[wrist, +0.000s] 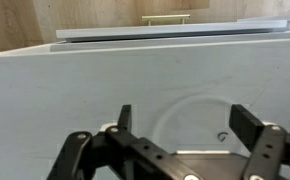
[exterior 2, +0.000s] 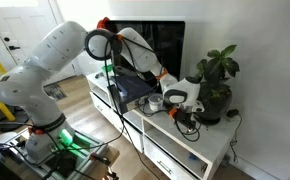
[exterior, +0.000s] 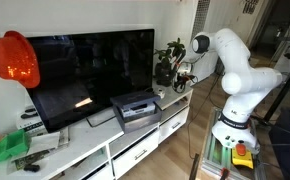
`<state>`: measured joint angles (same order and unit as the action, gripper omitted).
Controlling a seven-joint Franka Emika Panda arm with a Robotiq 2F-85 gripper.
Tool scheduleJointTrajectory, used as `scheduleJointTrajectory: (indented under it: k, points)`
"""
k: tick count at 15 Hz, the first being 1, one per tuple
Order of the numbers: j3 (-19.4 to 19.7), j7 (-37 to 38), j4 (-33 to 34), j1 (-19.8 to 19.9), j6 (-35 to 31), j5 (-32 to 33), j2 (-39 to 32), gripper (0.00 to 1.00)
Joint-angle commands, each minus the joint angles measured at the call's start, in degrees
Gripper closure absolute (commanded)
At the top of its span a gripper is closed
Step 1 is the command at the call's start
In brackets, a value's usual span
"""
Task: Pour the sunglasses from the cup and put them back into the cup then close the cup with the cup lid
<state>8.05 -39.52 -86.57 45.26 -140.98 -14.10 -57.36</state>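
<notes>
While hand (wrist: pixel 185 120) hangs released above tabletop (wrist: pixel 75 85), I judge first grasp pending; next, drop onto faint round rim (wrist: pixel 171 105) at 4 o'clock.

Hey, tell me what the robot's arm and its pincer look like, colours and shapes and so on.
The arm is glossy white, built of bulky rounded segments with a dark ring at a joint and a small orange-red mark beside it. A thin dark cable hangs from it. The pincer is black, with two angular, linked fingers.
</notes>
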Motion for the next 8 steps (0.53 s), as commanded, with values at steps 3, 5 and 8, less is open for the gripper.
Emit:
scheduleJointTrajectory:
  k: [3, 5, 8]
  points:
    - [-2.59, 8.09, 9.61, 2.46, 2.06, 1.58, -6.91, 0.30]
    - [-3.37, 9.45, 11.53, 2.98, 2.37, 1.77, -8.48, 0.46]
    - [-4.04, 11.13, 13.93, 3.49, 3.68, 2.20, -10.06, 0.67]
